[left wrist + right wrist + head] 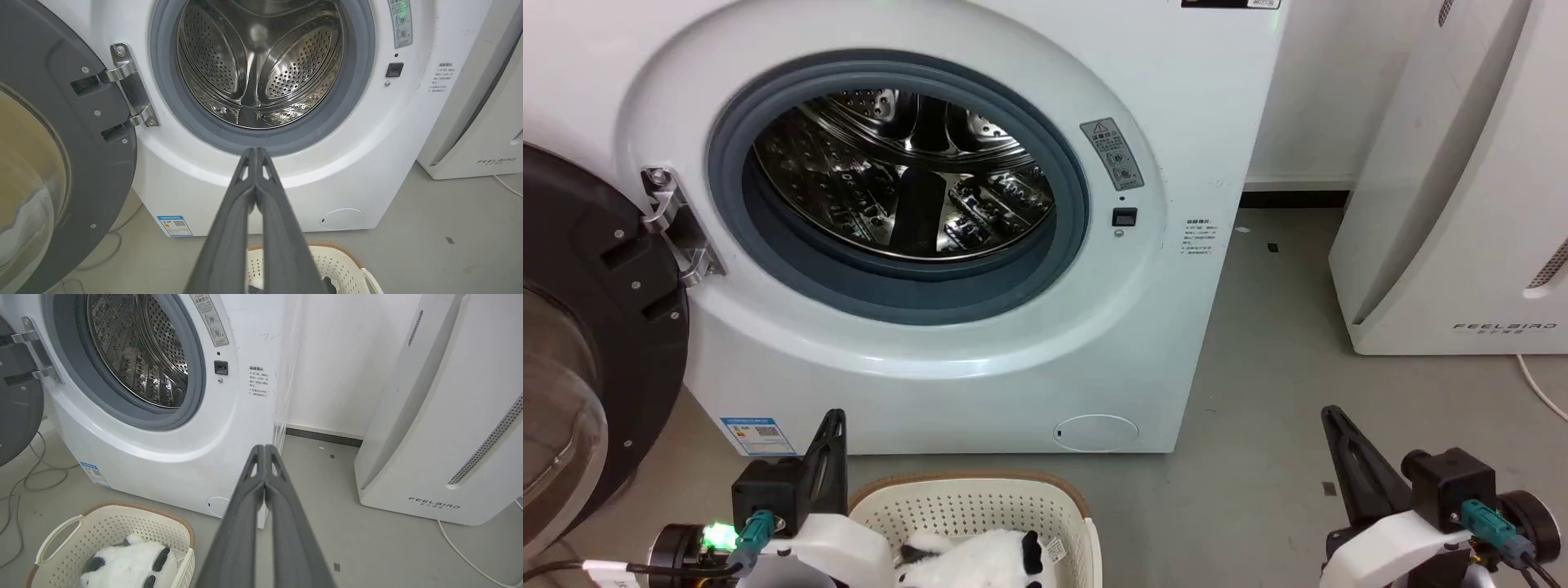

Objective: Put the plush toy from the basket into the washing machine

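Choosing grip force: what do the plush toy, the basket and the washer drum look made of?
The plush toy: fluffy synthetic-looking fur, fuzzy outline. The basket: matte cream plastic, probably, with moulded holes. The drum: glossy perforated metal, likely stainless steel, mirror-like reflections.

plush toy (980, 563) in basket (980, 502) before washing machine (915, 351).

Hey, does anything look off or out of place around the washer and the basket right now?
Nothing stands out. The washing machine has its door open and its drum empty; the plush toy lies in the basket, upright on the floor. Loose cables trail beside the machine, but nothing is spilled or broken.
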### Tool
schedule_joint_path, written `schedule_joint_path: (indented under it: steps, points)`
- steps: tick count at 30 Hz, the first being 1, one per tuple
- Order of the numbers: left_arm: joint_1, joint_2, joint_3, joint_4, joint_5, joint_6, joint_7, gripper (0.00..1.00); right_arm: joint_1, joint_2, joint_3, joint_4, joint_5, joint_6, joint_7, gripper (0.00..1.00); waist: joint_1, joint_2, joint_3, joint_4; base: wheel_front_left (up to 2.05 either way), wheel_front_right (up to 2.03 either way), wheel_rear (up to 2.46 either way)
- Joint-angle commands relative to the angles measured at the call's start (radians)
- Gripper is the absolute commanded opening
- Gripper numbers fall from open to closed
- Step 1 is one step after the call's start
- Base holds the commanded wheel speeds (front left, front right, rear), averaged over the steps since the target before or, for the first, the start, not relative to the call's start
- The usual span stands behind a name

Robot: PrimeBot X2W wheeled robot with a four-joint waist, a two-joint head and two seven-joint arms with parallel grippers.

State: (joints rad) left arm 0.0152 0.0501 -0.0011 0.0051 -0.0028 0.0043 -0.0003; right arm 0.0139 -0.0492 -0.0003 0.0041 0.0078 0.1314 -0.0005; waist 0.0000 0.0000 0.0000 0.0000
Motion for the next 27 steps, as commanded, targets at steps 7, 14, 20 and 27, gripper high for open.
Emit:
schedule_joint_path:
  steps: [7, 14, 20, 27]
  points:
    - [-0.015, 0.000, 0.001, -0.005, 0.003, -0.004, 0.000, 0.00, -0.014, -0.001, 0.000, -0.004, -0.008, -0.001, 0.000, 0.00, 0.0000, 0.0000, 0.000, 0.000, 0.00, 0.00, 0.00]
    - [-0.015, 0.000, 0.001, -0.005, 0.003, -0.004, 0.000, 0.00, -0.014, -0.001, 0.000, -0.004, -0.008, -0.001, 0.000, 0.00, 0.0000, 0.0000, 0.000, 0.000, 0.00, 0.00, 0.00]
    - [-0.015, 0.000, 0.001, -0.005, 0.003, -0.004, 0.000, 0.00, -0.014, -0.001, 0.000, -0.004, -0.008, -0.001, 0.000, 0.00, 0.0000, 0.0000, 0.000, 0.000, 0.00, 0.00, 0.00]
    - [-0.002, 0.000, -0.005, 0.004, -0.005, 0.005, -0.007, 1.00, 0.001, 0.000, -0.009, 0.001, 0.007, 0.000, -0.007, 1.00, 0.0000, 0.0000, 0.001, 0.000, 0.00, 0.00, 0.00]
